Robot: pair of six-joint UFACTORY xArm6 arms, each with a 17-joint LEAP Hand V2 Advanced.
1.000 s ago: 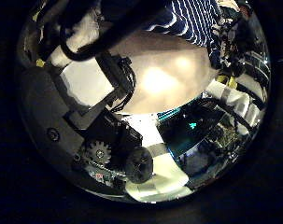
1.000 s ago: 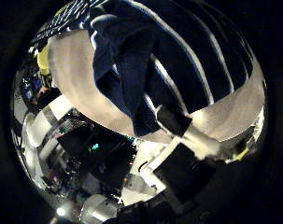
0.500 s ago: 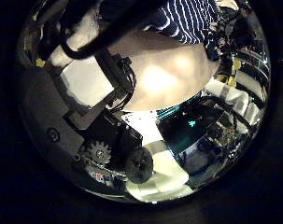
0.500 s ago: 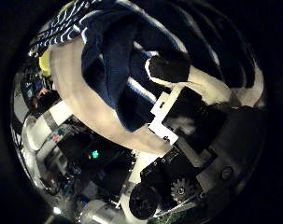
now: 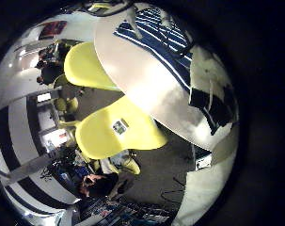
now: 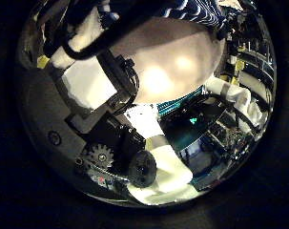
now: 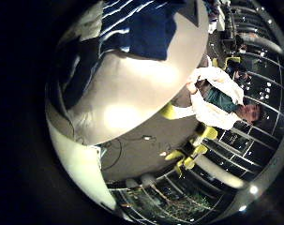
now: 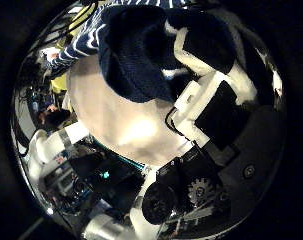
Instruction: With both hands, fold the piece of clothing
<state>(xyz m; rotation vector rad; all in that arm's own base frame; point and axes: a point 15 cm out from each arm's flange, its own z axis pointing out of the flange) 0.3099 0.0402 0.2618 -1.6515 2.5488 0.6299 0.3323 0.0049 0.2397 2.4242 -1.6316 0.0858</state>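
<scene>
The dark navy garment with white stripes (image 8: 141,55) lies bunched on the pale round bench (image 8: 126,125) — the right robot hand (image 8: 216,95) has its fingers (image 8: 196,50) curled onto the cloth. The left robot hand (image 6: 96,86) is at the cloth too; whether it is clenched, I cannot tell.

No words, numbers or signs can be read anywhere. A small label (image 5: 120,125) sits on a yellow chair (image 5: 114,137) beside the table (image 5: 147,80), but its print is too small to make out.
</scene>
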